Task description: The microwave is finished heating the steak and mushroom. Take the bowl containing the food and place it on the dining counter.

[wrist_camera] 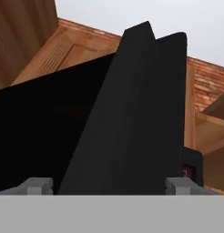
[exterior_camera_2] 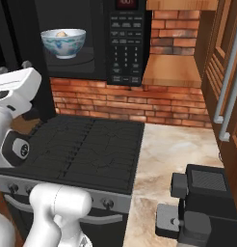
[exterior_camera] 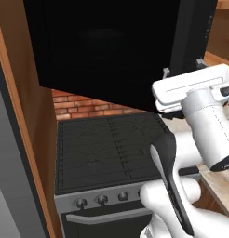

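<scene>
My arm raised, wrist bent, jaws spread wide.

From the left base view my arm climbs from the lower right at about 5 o'clock, a dark-sided link running up toward 12 o'clock, then the white forearm angling to 11 o'clock into the flat white hand. My gripper [exterior_camera: 181, 69] points up toward 11 o'clock, its 2 grey fingertips [exterior_camera: 166, 72] standing well apart. In the right base view my hand sits at the left edge near 9 o'clock, the gripper [exterior_camera_2: 13, 67] again aimed upward. In the hand view my 2 fingertips [wrist_camera: 39, 184] rise at 7 and 5 o'clock, far from each other, gripping nothing between them.
</scene>
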You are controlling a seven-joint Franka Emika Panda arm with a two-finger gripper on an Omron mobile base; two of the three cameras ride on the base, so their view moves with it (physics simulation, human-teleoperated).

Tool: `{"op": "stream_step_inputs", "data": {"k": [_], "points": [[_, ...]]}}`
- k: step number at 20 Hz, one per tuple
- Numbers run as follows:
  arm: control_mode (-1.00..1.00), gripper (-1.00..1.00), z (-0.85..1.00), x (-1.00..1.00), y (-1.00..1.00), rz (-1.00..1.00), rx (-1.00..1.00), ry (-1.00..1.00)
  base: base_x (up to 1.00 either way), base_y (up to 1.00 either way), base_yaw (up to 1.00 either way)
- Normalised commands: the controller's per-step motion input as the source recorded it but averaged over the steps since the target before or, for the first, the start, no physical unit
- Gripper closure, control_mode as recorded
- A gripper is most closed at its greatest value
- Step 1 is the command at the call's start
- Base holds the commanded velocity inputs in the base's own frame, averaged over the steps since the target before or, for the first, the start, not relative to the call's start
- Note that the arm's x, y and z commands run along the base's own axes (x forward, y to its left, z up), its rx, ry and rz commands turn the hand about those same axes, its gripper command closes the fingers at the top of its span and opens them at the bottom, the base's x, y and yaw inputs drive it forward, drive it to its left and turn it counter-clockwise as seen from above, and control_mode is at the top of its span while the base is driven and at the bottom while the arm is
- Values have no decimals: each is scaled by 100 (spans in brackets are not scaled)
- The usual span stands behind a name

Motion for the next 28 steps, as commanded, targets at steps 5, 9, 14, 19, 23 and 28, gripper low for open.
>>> {"op": "stream_step_inputs", "data": {"k": [5,9,14,19,23,28], "points": [[-100,-100,-22,-78,-80,-5,-2,24,0,0,0],[-100,-100,4,-29,-100,1,10,24,0,0,0],[-100,-100,8,-69,-77,7,8,3,0,0,0],[-100,-100,1,0,-5,0,1,-1,0,0,0],[-100,-100,0,19,-80,21,26,29,0,0,0],[-100,-100,-14,47,-67,30,32,50,0,0,0]]}}
